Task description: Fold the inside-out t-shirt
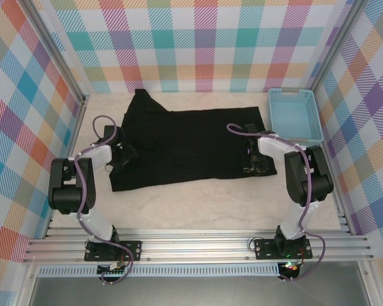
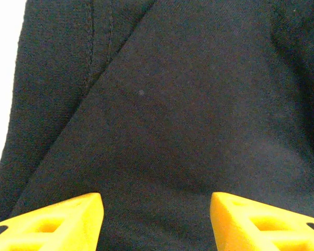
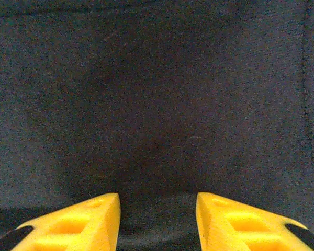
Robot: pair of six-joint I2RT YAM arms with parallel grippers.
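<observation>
Left end effector [image 2: 156,201]: jaws spread, at the left edge of the black t-shirt [image 1: 185,143]. Right end effector [image 3: 158,201]: jaws spread, at its right edge. T-shirt lies flat mid-worktop [image 1: 198,204]. 1 blue basket [image 1: 293,118] far right.

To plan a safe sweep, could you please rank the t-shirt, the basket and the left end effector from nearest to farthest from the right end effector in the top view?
1. t-shirt: directly under the right end effector, near the shirt's right edge.
2. basket: back and to the right.
3. left end effector: across the shirt, at its left edge.
</observation>
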